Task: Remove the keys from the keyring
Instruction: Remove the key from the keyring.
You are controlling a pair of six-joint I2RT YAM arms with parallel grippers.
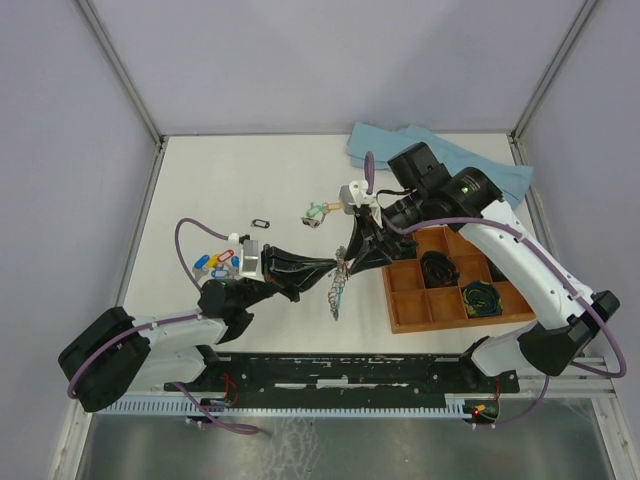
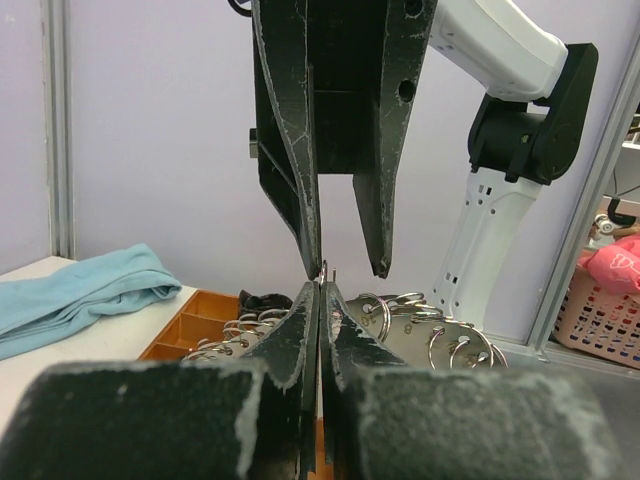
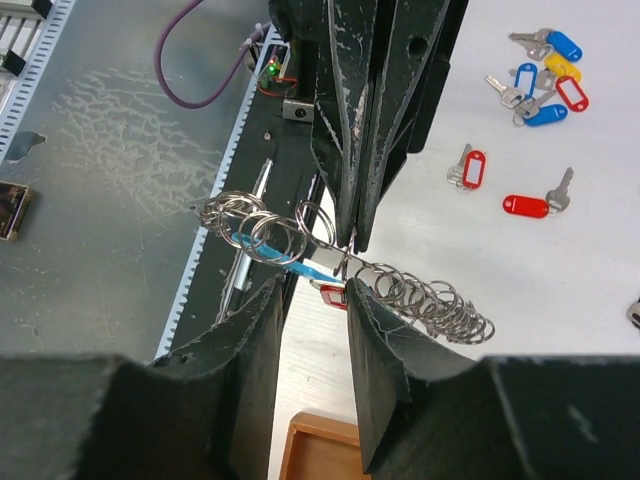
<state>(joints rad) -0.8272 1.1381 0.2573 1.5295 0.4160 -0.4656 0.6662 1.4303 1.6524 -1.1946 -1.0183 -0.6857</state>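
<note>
The keyring, a loop of silver split rings with a light-blue arc, hangs above the table's front middle. My left gripper reaches in from the left and is shut on the ring's metal edge. My right gripper reaches in from the right and stands open around the ring. A red-tagged key still hangs on the ring beside its right finger. Loose keys with blue, yellow and red tags lie on the table at the left. A green-tagged key lies farther back.
An orange compartment tray with black coiled cables stands at the right. A light-blue cloth lies at the back right. A small black tag frame lies on the table. The black rail runs along the near edge.
</note>
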